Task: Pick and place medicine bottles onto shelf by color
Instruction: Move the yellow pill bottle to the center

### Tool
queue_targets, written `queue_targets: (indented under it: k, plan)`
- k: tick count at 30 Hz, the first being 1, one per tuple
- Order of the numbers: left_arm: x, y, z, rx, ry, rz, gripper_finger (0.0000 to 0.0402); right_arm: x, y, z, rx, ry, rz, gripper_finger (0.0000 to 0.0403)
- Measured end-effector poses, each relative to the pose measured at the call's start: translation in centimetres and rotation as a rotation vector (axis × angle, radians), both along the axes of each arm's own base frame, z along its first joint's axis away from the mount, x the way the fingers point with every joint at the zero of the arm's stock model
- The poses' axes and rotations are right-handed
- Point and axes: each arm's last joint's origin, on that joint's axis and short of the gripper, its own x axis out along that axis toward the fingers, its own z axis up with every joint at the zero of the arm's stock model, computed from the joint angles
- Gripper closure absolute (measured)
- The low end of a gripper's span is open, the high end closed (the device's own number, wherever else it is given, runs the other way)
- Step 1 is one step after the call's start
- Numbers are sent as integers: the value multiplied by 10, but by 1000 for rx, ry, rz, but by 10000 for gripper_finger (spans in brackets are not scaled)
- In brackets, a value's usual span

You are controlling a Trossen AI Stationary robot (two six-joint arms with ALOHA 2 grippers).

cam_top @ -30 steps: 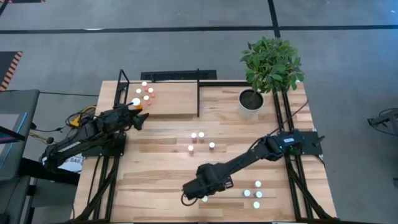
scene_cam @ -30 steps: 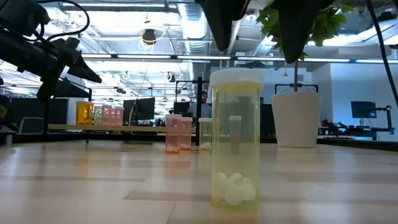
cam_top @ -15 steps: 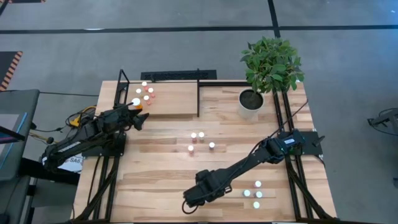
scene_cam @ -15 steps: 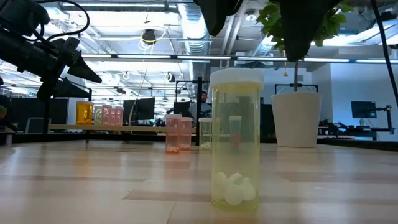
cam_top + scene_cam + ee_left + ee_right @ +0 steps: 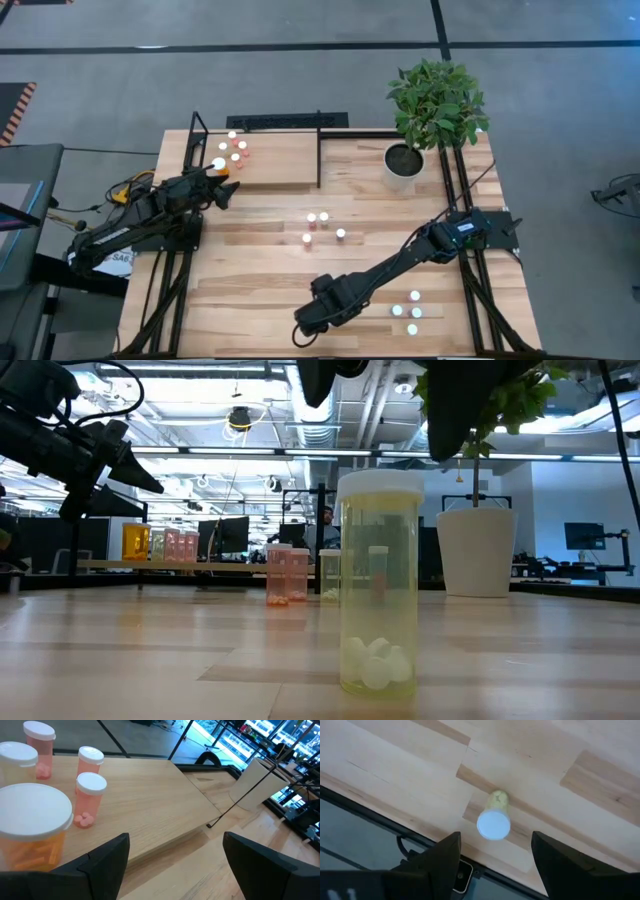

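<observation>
Right gripper (image 5: 495,851) hangs spread and empty right above a yellowish bottle (image 5: 494,819) near the table's (image 5: 260,290) front edge; from overhead the arm hides it. Left gripper (image 5: 172,855) spread, empty, beside the bottles (image 5: 90,792) on the shelf (image 5: 150,805).

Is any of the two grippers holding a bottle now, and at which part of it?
Nothing is held. The right gripper hangs open above the yellowish bottle, apart from it. The left gripper is open by the shelf, empty.
</observation>
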Motion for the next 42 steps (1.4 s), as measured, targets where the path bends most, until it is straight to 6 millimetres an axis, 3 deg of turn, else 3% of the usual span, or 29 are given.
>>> queue_targets:
  k: [4,11,27,42]
  plan:
    - [0,0,0,0,0,0,93,3,2,-20,6,-12,31,137]
    - [0,0,0,0,0,0,93,3,0,-36,-3,-1,39,137]
    - [0,0,0,0,0,1,93,3,1,-43,-9,-9,55,144]
    - [0,0,0,0,0,0,93,3,0,-43,10,4,9,282]
